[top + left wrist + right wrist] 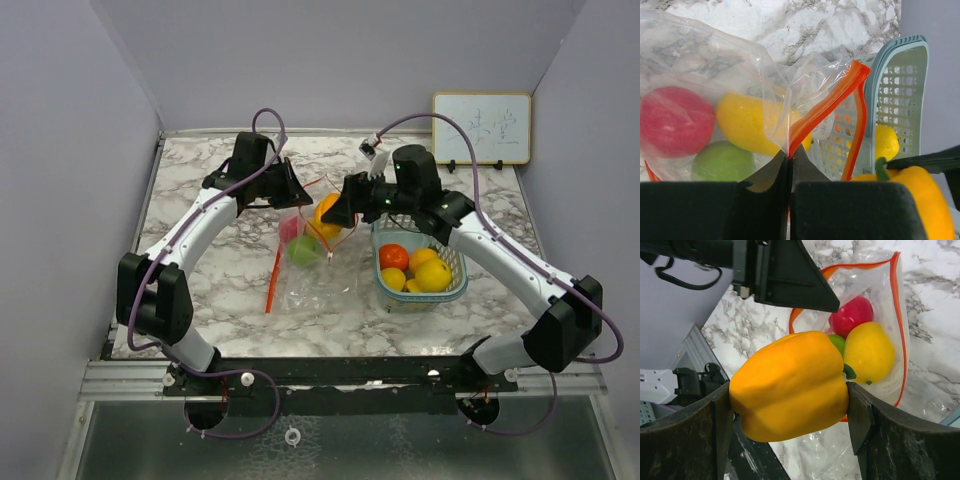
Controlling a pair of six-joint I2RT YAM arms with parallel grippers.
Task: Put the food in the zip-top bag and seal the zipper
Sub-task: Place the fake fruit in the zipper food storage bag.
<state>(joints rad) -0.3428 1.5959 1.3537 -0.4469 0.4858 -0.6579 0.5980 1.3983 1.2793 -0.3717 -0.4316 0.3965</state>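
Observation:
A clear zip-top bag with an orange zipper strip lies mid-table and holds a red-pink fruit, a yellow fruit and a green fruit. My left gripper is shut on the bag's orange zipper edge and holds the mouth up. My right gripper is shut on a yellow-orange toy pepper and holds it above the bag's open mouth. The bagged fruits also show in the right wrist view.
A pale green mesh basket stands right of the bag with an orange fruit and several yellow fruits. A small whiteboard leans at the back right. Grey walls close in the marble table.

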